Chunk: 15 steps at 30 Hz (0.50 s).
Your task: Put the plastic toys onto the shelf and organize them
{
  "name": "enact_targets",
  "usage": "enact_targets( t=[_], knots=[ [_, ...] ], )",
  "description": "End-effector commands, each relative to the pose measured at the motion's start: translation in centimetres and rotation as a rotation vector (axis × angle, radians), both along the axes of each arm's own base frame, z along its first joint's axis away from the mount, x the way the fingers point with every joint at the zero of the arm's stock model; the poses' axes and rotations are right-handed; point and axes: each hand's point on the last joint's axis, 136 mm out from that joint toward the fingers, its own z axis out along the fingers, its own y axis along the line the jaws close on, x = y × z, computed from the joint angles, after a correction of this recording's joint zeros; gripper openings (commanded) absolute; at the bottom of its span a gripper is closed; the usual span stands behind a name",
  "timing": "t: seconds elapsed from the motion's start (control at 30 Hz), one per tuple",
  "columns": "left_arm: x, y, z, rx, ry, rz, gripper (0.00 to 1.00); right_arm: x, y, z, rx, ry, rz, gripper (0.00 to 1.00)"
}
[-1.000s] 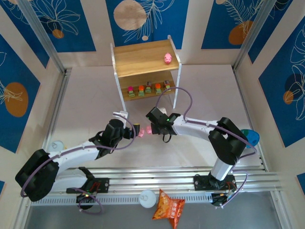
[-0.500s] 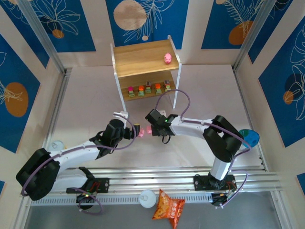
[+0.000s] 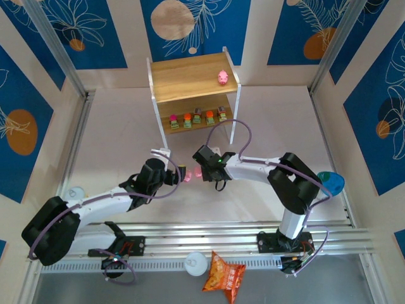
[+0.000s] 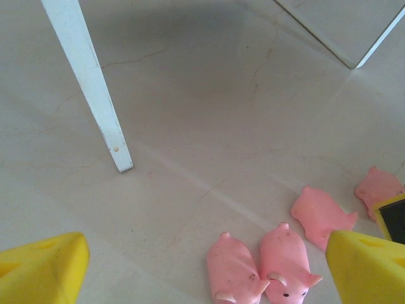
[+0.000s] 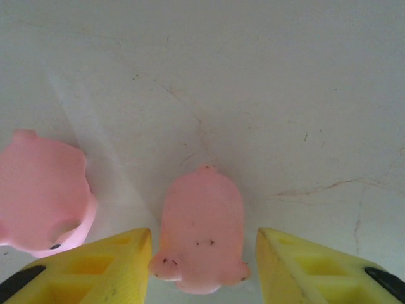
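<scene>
A small pink plastic pig-shaped toy (image 5: 201,231) lies flat on the pale tabletop (image 5: 285,95), between the yellow fingers (image 5: 95,269) of the right gripper (image 5: 204,244). The fingers stand apart on either side of it. A strip of table shows between the pig and the finger on the right of that view, so the toy is straddled and not clamped. A second pink pig (image 5: 41,202) lies just beside it, outside the finger on the left. From the left wrist, a cluster of four pink pigs (image 4: 285,263) is seen on the table, two of them touching side by side. The left gripper (image 4: 207,253) has its yellow pads (image 4: 41,269) spread wide and holds nothing. A white shelf leg (image 4: 95,88) stands on the table beyond. From above, the two grippers face each other at mid-table, with the pigs between them. Well apart, at the far side, stands the two-tier shelf of light wooden boards and white side panels (image 3: 183,79). It holds one pink pig on the top board (image 3: 223,77) and a row of five tiny blocky toys (image 3: 197,117) on the lower board. An orange snack bag (image 3: 224,273) lies at the near edge.
</scene>
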Motion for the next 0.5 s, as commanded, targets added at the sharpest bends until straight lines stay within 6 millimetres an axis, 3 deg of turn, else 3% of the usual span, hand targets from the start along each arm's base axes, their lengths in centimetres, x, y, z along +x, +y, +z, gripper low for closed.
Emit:
enact_targets(
  t=[0.0,0.47],
  knots=[
    [0.26,-0.51,0.5,-0.02,0.001,-0.005,0.96,-0.02,0.11,-0.47,0.007,0.018,-0.003,0.46],
    [0.22,-0.63,0.44,-0.022,0.005,-0.011,0.96,0.03,0.04,-0.09,-0.016,0.011,0.008,0.37]
  ],
)
